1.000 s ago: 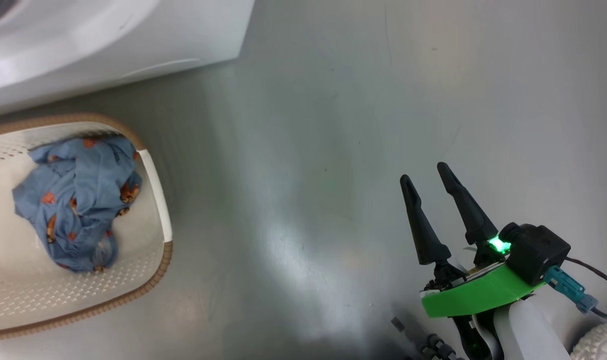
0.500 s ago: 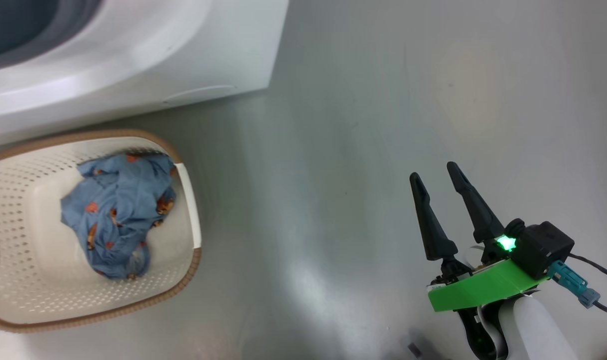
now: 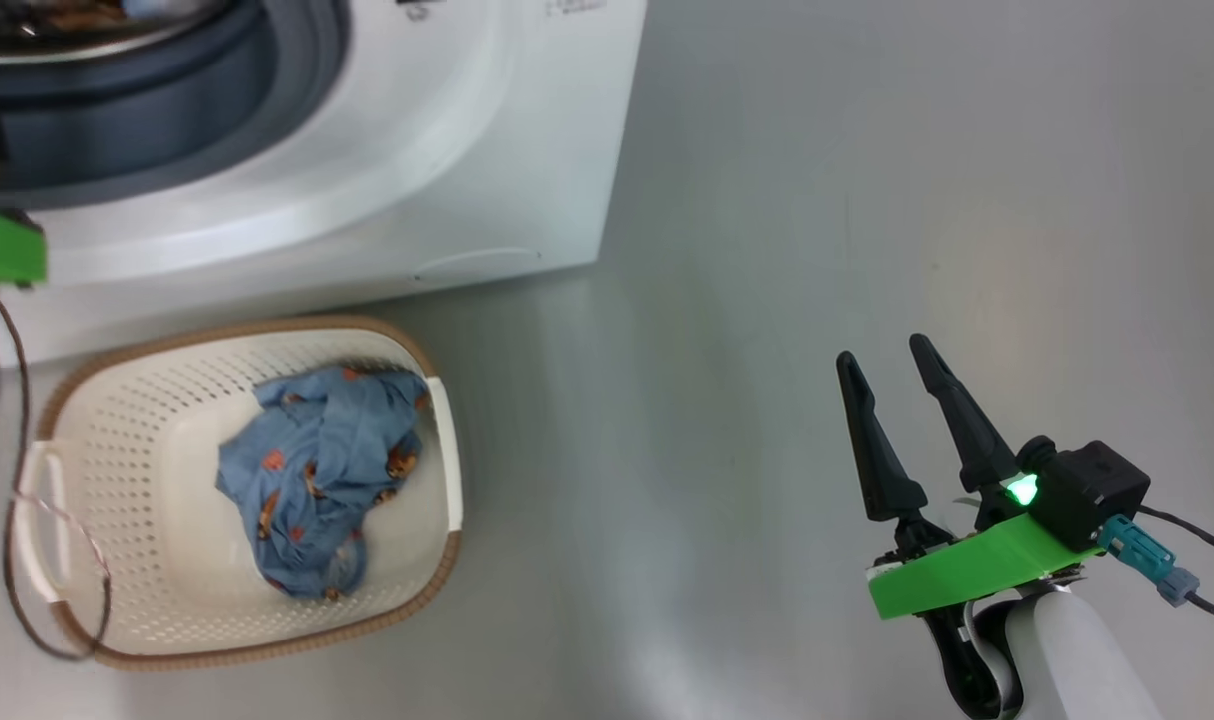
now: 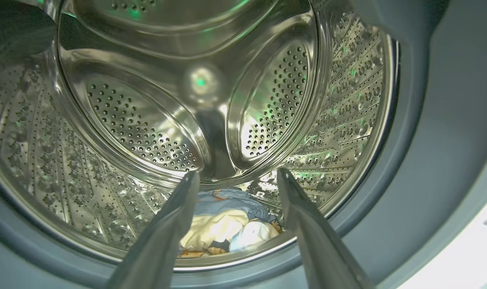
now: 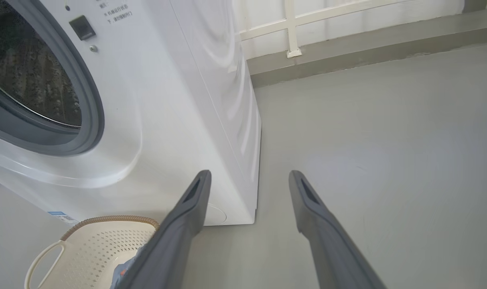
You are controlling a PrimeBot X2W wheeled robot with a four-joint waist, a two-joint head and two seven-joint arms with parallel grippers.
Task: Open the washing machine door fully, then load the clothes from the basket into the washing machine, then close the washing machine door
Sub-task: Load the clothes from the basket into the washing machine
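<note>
Head view first: the washing machine [image 3: 447, 150] sits at the top left, its grey-blue seal [image 3: 297, 90] ringing an open mouth. Just in front of it on the grey floor [image 3: 767, 200] stands the basket [image 3: 97, 470], close to the machine's base. The clothes [image 3: 317, 480], blue with little orange bears, lie crumpled inside it, heaped toward the right-hand wall. At the left edge a green bracket [image 3: 2, 245] shows in front of the machine, and a thin cable [image 3: 27, 480] loops down past the basket's left handle.

Over on the lower right, the right gripper [image 3: 881, 351] hangs above bare floor, well apart from the basket and the machine. Its 2 dark fingers are spread and there is nothing between them. The right wrist view confirms it: floor between the fingers, the machine's right front corner beyond the left one, and the basket low at the left.

Now the left wrist view, and we are looking straight into the steel drum [image 4: 147, 120]. The left gripper [image 4: 238, 172] points into it, jaws wide apart and gripping nothing. Beyond the fingers, at the bottom of the drum near its front lip, lies a heap of blue and cream fabric [image 4: 227, 224], clear of both fingers. Green light glints off the perforated steel.
</note>
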